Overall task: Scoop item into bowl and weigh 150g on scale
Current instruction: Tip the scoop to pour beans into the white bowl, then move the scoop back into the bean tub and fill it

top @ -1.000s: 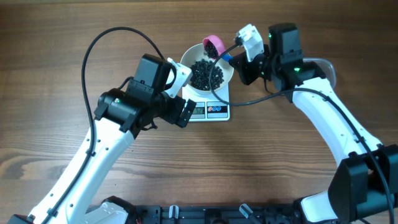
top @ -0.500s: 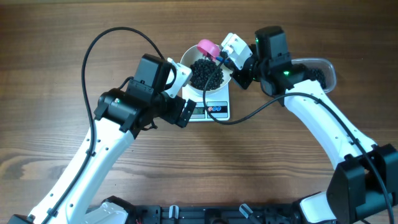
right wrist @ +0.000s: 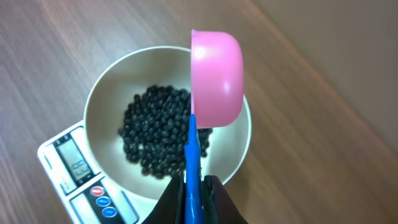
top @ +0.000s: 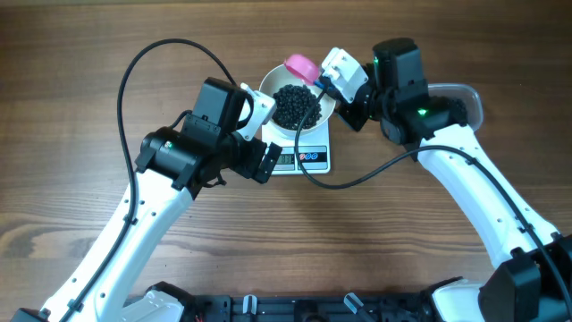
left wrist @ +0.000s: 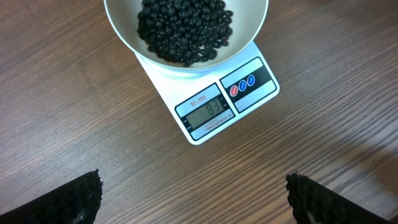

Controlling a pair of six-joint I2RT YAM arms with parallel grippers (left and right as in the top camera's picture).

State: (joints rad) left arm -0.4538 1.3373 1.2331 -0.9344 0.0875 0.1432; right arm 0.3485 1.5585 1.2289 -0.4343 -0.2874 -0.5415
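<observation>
The white bowl (top: 264,97) stands on the scale (top: 315,161) and holds a heap of black beans (top: 296,105). My right gripper (top: 331,87) is shut on the blue handle (right wrist: 193,155) of a pink scoop (top: 301,65). The scoop (right wrist: 216,74) is tipped on its side over the bowl's (right wrist: 99,106) far rim, above the beans (right wrist: 155,137). My left gripper (top: 243,170) hangs open just left of the scale (left wrist: 205,127), whose display shows digits. Nothing is between its fingers. In the left wrist view the bowl (left wrist: 121,31) and beans (left wrist: 183,28) lie ahead of the gripper (left wrist: 194,190).
A clear plastic tub (top: 463,100) sits at the right, mostly hidden behind my right arm. Black cables loop over the wooden table (top: 71,134) near both arms. The robot base runs along the near edge.
The right wrist has shifted left and turned while the pink scoop stayed over the bowl's far rim. The left arm has not moved.
</observation>
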